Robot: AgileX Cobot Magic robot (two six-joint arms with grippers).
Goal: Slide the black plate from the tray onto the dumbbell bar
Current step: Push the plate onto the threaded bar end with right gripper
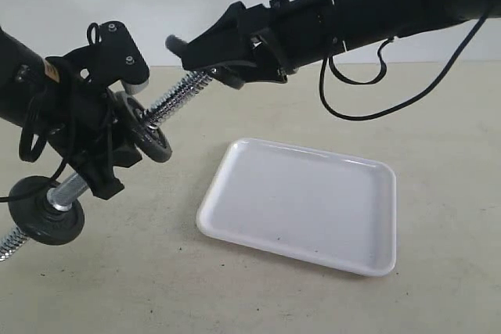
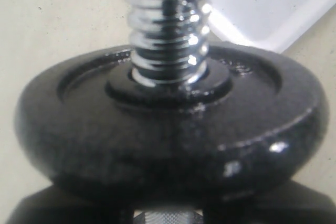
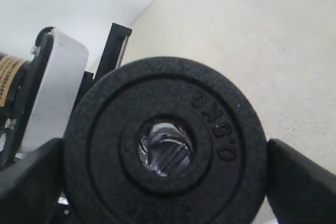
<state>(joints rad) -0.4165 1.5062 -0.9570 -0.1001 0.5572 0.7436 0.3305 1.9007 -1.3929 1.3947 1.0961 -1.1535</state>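
Observation:
My right gripper (image 3: 165, 182) is shut on the black plate (image 3: 163, 145), with one finger (image 3: 302, 182) on each side of its rim. The threaded tip of the dumbbell bar (image 3: 165, 148) shows inside the plate's centre hole. In the exterior view the chrome dumbbell bar (image 1: 176, 98) slants up from lower left into the right gripper (image 1: 207, 64), whose body mostly hides the plate. My left gripper (image 1: 98, 166) is shut on the bar's knurled middle (image 2: 168, 216). The white tray (image 1: 301, 201) lies bare.
Another black disc (image 1: 147, 132) sits on the bar just above the left gripper and fills the left wrist view (image 2: 168, 129). A further disc (image 1: 47, 210) sits near the bar's lower end. A black cable (image 1: 368, 111) hangs under the right arm.

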